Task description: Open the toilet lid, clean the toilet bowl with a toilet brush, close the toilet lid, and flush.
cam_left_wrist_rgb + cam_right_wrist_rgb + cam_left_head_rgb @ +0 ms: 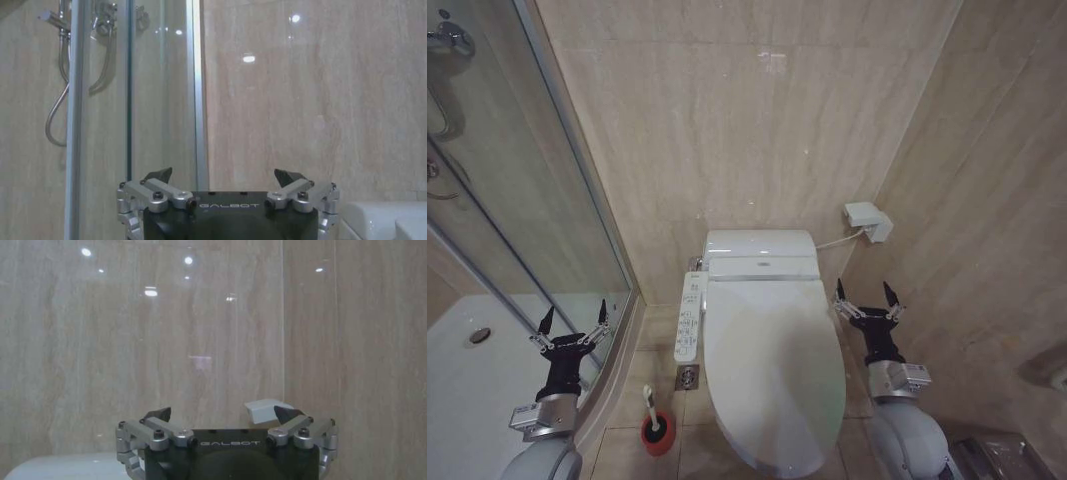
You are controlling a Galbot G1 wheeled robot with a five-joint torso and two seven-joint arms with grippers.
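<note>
The glossy white toilet lid (pixel 772 370) lies shut over the toilet, so the toilet bowl is hidden beneath it. The toilet brush (pixel 652 407) stands on the floor left of the toilet, its thin white handle sticking out of a red holder cup (pixel 658 436). My left gripper (pixel 574 317) hangs open to the left of the toilet, near the shower glass, holding nothing. It also shows as the left gripper (pixel 225 176) facing the wall. My right gripper (pixel 865 293) stands open just right of the lid, empty, and appears as the right gripper (pixel 223 413) facing the beige wall.
A glass shower enclosure (pixel 517 200) and white shower tray (pixel 477 380) fill the left. A control panel (pixel 690 315) runs along the toilet's left side, with a floor drain (pixel 687 377) below it. A white wall box (pixel 868 220) sits at the right corner. Beige tiled walls close in.
</note>
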